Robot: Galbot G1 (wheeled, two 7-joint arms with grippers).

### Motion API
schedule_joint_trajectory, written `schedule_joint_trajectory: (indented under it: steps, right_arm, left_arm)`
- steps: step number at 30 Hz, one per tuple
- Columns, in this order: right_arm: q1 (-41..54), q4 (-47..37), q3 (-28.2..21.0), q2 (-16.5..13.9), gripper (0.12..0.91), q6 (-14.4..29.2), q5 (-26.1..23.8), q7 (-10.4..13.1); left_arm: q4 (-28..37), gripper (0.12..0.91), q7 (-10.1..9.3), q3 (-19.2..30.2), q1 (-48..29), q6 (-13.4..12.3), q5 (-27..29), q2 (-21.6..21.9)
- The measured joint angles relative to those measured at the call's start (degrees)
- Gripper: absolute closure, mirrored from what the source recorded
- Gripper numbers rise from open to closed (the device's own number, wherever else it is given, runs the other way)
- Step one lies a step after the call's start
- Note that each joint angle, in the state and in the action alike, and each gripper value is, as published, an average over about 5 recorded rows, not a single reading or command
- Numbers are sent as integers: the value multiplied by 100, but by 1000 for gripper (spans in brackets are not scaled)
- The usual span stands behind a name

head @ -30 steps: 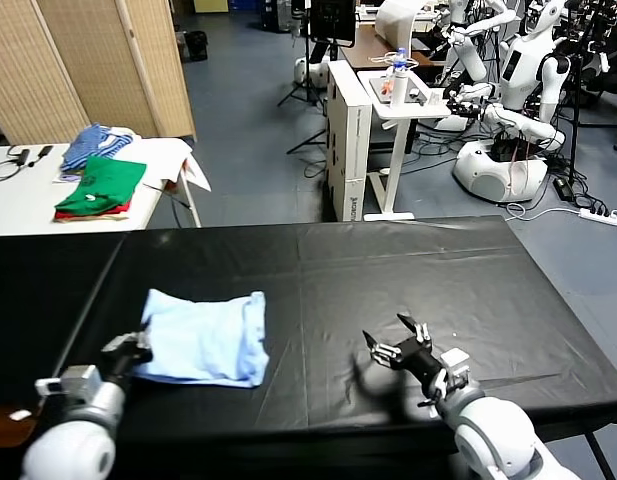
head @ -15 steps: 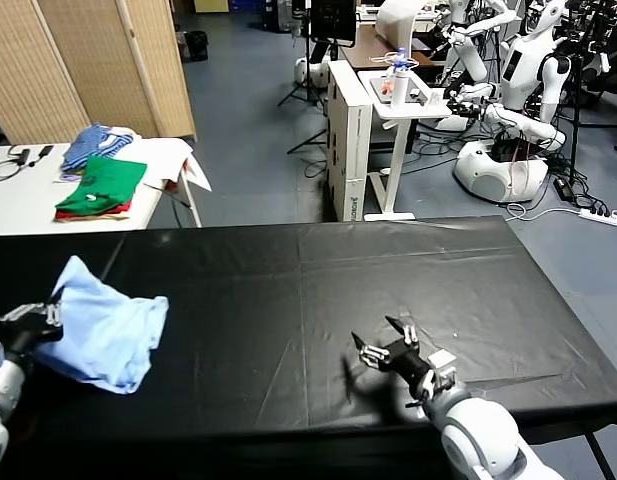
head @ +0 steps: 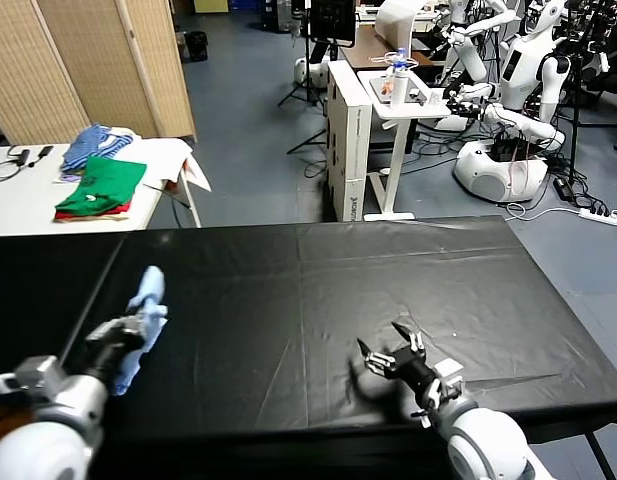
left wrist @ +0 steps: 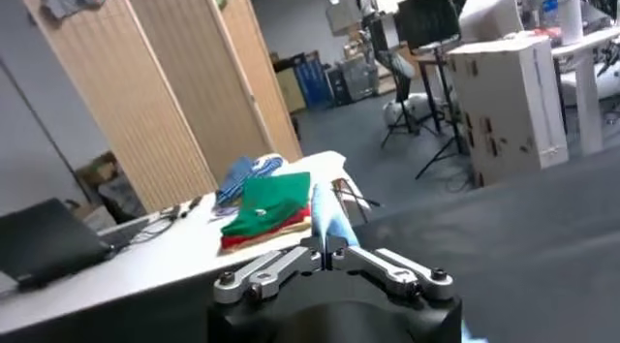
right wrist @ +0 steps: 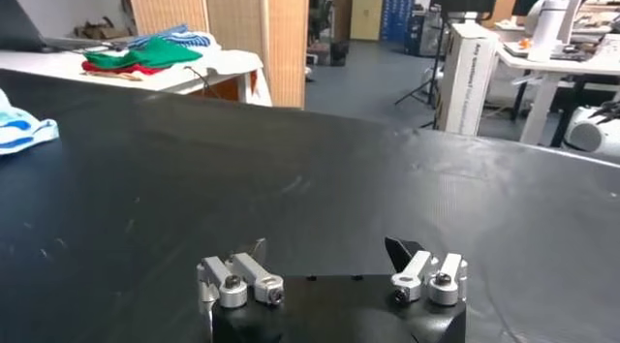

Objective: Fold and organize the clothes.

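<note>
left pincer moved inward | T-shirt now bunched narrow, lifted | right pincer shifted slightly

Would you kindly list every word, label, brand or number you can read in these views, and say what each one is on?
None can be read.
Light blue T-shirt, pinched in the shut left gripper: no print shows.
White cabinet behind the black table: small dark marks on its side, too small to read.
Folded green garment: a tiny white mark, unreadable.

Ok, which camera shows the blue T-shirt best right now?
Head view: the T-shirt hangs bunched from the shut left end effector. Left wrist view shows only a pinched strip; right wrist view only an edge.
</note>
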Motion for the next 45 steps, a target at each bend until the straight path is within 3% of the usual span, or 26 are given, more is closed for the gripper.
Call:
schedule_joint_trajectory:
  steps: [5, 13, 21, 24, 30, 34, 45]
  right_arm:
    - [-136, 24, 130, 11, 118, 9, 0, 15]
    - [-208, 49, 181, 40, 118, 3, 3, 45]
    - [-54, 15, 5, 115, 118, -109, 339, 107]
    - [51, 19, -100, 111, 118, -268, 694, 181]
    - [402, -74, -375, 146, 118, -618, 1610, 403]
    - [737, -214, -630, 243, 118, -787, 2171, 529]
    - [1492, -794, -1321, 685, 118, -951, 2783, 548]
  left_arm:
    - [127, 874, 2, 750, -368, -21, -99, -663]
    - [664, 874, 87, 1830, -844, -72, 483, -1788]
    - [1103, 858, 439, 2562, -944, -177, 1358, -2534]
    - [1134, 734, 654, 2724, -898, -210, 1579, -2677]
    - [1011, 357, 1158, 2812, -761, -452, 1926, -2667]
    - [916, 161, 1280, 2675, -738, -651, 2141, -2541]
    - [774, 123, 1250, 2025, -522, -858, 2316, -2074]
